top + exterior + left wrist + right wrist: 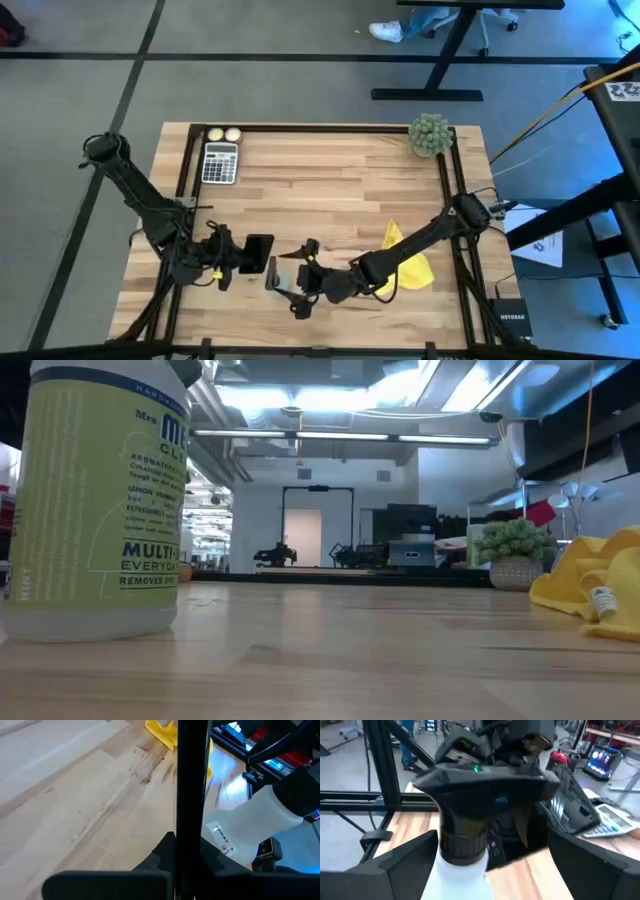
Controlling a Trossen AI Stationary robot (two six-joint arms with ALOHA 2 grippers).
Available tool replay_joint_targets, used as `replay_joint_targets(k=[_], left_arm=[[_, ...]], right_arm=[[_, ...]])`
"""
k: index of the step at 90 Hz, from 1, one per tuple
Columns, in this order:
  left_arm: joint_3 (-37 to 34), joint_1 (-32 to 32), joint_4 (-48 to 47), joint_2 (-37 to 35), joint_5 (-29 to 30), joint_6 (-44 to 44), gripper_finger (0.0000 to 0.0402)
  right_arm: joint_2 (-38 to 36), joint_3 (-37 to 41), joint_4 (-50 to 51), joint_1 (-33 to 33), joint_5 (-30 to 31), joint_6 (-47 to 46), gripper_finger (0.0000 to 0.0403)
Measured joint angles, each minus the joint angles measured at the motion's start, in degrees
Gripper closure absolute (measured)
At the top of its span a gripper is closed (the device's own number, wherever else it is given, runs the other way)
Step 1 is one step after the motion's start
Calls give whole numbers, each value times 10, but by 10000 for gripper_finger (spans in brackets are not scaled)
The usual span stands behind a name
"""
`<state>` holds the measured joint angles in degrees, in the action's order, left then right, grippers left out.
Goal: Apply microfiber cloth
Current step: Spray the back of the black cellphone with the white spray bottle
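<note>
The yellow microfiber cloth (412,268) lies crumpled on the table's near right part, partly under my right arm; it also shows in the low view (590,585) and the left wrist view (162,731). My left gripper (236,256) is shut on a black smartphone (258,252) near the table's front middle. Just right of it, my right gripper (312,282) is open around a large pale spray bottle (283,272), whose black head (485,780) faces the phone. My left gripper pinches the smartphone between its two fingers (105,880), which come level from the table's left. The phone stands edge-on (192,795) between them, so the fingers lie on its two broad faces at one end. Whether it rests on the table I cannot tell. My right gripper has its two fingers open on either side of the spray bottle's white body (460,877), just below the dark collar. The fingers come from the table's right side. The bottle's head points toward the left gripper and the phone.
A calculator (219,162) and two small round things (222,134) lie at the far left, a potted plant (430,135) at the far right. The large cleaner bottle (100,500) stands close to the low camera. Black rails (185,170) border the table.
</note>
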<state>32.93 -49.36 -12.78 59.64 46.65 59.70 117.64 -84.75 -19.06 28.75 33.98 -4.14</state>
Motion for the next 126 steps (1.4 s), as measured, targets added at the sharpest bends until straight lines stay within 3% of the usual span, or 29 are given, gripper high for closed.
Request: replay_joint_targets(k=[17,54,76,104,126], left_arm=[[0,20,13,0,0,-23,395],[0,78,155,1,-42,-183,395],[0,95,166,1,-62,-200,395],[0,101,173,1,-65,-225,395],[0,109,216,1,-96,-284,395]], right_arm=[[0,0,-6,0,-5,1,46],[14,-1,-52,1,-11,-2,46],[26,-1,-71,1,12,10,46],[37,0,-97,0,-14,10,46],[39,0,-99,-4,-26,12,92]])
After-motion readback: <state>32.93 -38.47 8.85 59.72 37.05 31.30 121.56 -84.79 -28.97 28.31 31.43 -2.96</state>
